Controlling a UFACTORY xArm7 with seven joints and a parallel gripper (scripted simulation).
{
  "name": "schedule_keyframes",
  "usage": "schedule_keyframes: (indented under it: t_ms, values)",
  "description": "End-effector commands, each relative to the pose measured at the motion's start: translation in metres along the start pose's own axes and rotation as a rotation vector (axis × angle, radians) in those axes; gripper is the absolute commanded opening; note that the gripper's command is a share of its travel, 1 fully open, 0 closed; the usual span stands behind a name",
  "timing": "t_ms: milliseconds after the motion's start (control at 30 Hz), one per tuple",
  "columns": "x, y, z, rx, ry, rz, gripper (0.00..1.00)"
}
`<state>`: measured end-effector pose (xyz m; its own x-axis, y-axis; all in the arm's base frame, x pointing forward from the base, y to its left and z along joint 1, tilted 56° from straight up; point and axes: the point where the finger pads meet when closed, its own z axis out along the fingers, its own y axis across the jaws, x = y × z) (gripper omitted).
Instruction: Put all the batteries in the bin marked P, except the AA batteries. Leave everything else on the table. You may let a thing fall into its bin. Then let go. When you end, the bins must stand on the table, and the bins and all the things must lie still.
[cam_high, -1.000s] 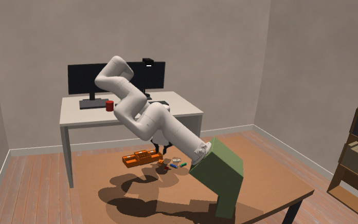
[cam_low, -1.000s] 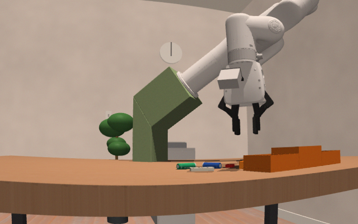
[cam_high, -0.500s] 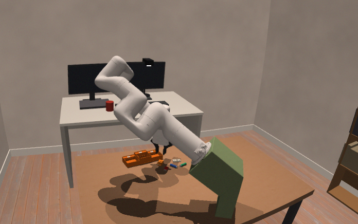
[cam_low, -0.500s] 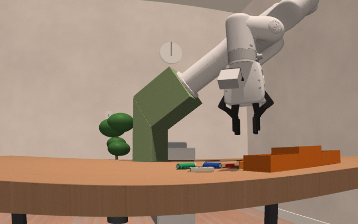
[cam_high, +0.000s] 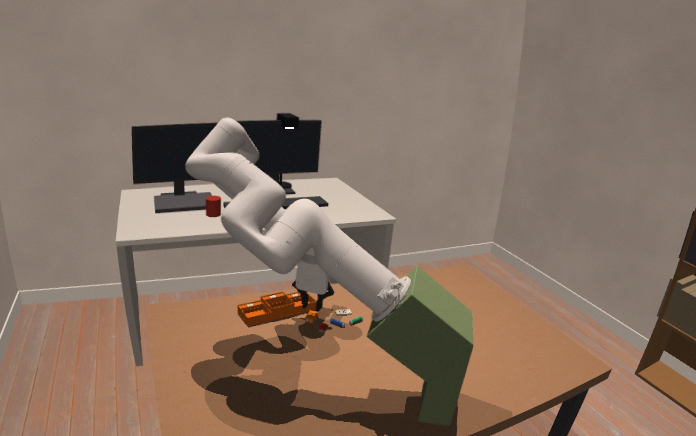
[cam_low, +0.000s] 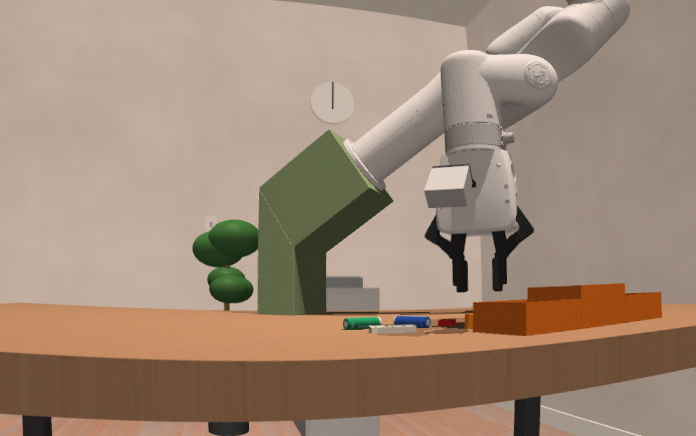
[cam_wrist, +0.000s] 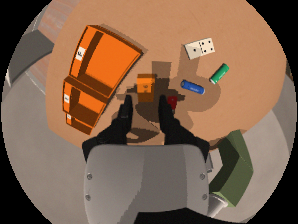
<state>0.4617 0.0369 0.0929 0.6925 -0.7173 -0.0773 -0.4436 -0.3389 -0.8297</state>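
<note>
My gripper (cam_low: 476, 285) hangs open and empty a little above the table, next to the orange bins (cam_low: 565, 308). In the wrist view the fingers frame a small orange block (cam_wrist: 145, 86), with a small red battery (cam_wrist: 172, 102) just to its right. A blue battery (cam_wrist: 192, 87) and a green battery (cam_wrist: 218, 74) lie further right, both on their sides. The three joined orange bins (cam_wrist: 96, 76) sit to the left; their labels are too small to read. In the top view the gripper (cam_high: 312, 302) is partly hidden behind the arm.
A white domino tile (cam_wrist: 200, 47) lies beyond the batteries. The green robot base (cam_high: 428, 333) stands at the table's right side. A desk with monitors (cam_high: 226, 154) and a red cup (cam_high: 213, 205) stands behind the table.
</note>
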Motion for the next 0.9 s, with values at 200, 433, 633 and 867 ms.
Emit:
schedule_keyframes:
  t_ms: [200, 433, 633, 867]
  values:
    - [0.003, 0.0, 0.028, 0.001, 0.005, 0.0, 0.42]
    - [0.003, 0.0, 0.033, 0.001, 0.005, 0.0, 0.42]
    - [0.003, 0.0, 0.04, 0.001, 0.005, 0.0, 0.42]
    - [0.003, 0.0, 0.04, 0.001, 0.005, 0.0, 0.42]
